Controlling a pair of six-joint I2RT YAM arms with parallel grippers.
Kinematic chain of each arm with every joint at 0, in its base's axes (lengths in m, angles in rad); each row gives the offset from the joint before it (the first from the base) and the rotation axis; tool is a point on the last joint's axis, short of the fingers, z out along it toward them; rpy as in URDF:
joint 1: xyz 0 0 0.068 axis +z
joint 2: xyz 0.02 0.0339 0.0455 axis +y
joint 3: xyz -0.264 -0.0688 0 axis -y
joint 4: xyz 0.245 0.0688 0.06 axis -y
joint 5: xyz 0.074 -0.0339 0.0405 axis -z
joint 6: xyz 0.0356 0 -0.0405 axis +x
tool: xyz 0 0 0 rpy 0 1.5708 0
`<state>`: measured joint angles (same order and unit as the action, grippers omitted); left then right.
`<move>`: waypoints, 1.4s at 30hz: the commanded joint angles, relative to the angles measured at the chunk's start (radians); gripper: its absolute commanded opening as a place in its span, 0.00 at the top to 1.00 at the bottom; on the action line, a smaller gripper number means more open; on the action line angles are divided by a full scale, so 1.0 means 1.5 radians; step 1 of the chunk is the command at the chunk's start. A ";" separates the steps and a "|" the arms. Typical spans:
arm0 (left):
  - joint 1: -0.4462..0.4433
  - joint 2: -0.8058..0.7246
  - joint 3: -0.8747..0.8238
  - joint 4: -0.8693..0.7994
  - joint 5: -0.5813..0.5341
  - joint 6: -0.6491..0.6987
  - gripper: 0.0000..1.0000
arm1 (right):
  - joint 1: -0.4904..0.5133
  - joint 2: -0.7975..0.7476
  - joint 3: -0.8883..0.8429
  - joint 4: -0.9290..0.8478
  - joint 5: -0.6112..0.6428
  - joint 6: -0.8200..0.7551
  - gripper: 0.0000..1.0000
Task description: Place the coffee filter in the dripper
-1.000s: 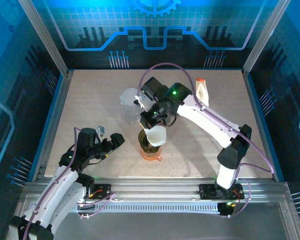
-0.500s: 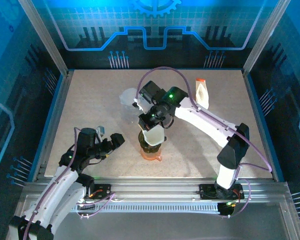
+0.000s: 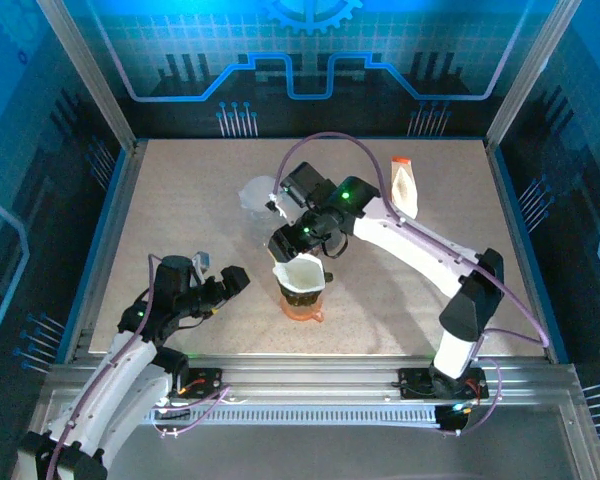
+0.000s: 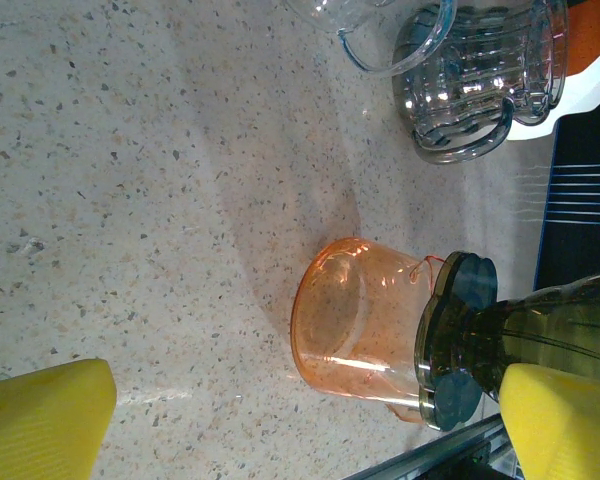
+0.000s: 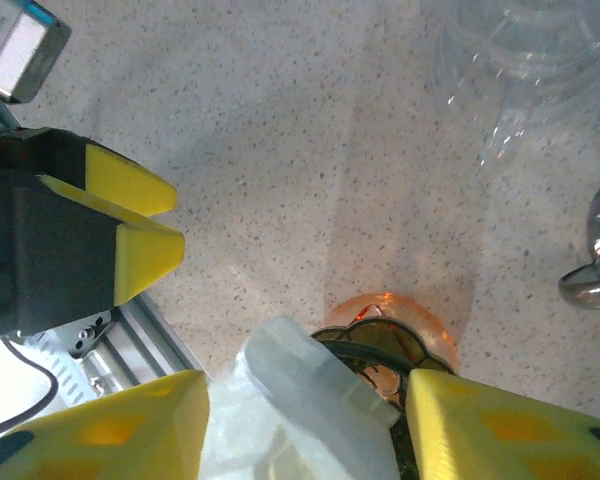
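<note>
Blue-lit panels printed with circuit lines wall in a speckled, stone-look beige table [image 3: 180, 220] edged with aluminium rail. The right arm stretches to mid-table, where the right gripper [image 5: 308, 392] hangs with its yellow jaws parted either side of the coffee filter [image 3: 300, 273]. The filter is a crumpled white paper cone seated in the smoky glass dripper [image 4: 510, 335], which stands on a clear orange server [image 4: 352, 322]. The frame edge cuts off the filter's base, so pad contact is unclear. The left gripper [image 3: 234, 280], near the front left, is spread wide and empty. Ribbed clear glassware [image 4: 470, 80] and an orange-and-white packet sit farther back.
</note>
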<state>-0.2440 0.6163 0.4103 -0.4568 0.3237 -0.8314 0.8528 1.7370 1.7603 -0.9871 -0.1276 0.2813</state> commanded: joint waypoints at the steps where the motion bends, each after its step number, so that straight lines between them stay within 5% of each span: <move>1: 0.006 0.004 0.011 0.016 0.020 0.008 0.01 | 0.004 -0.061 -0.022 0.044 0.027 0.011 0.41; 9: 0.005 0.028 0.066 0.033 0.052 0.018 0.08 | -0.020 -0.165 -0.114 0.075 0.099 0.014 0.37; 16: 0.000 0.075 0.138 0.035 0.088 0.038 0.12 | -0.034 -0.189 -0.185 0.067 0.067 -0.023 0.38; 25: -0.022 0.113 0.174 0.033 0.082 0.039 0.11 | -0.030 -0.177 -0.202 0.078 0.041 -0.051 0.56; 37: -0.045 0.144 0.189 0.041 0.084 0.040 0.10 | -0.006 -0.159 -0.202 0.091 0.010 -0.067 0.55; 42: -0.055 0.151 0.197 0.040 0.086 0.047 0.11 | 0.002 -0.152 -0.200 0.084 0.036 -0.068 0.70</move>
<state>-0.3119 0.8387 0.6670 -0.4118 0.4255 -0.7826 0.8398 1.4933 1.4601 -0.8654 -0.0856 0.1879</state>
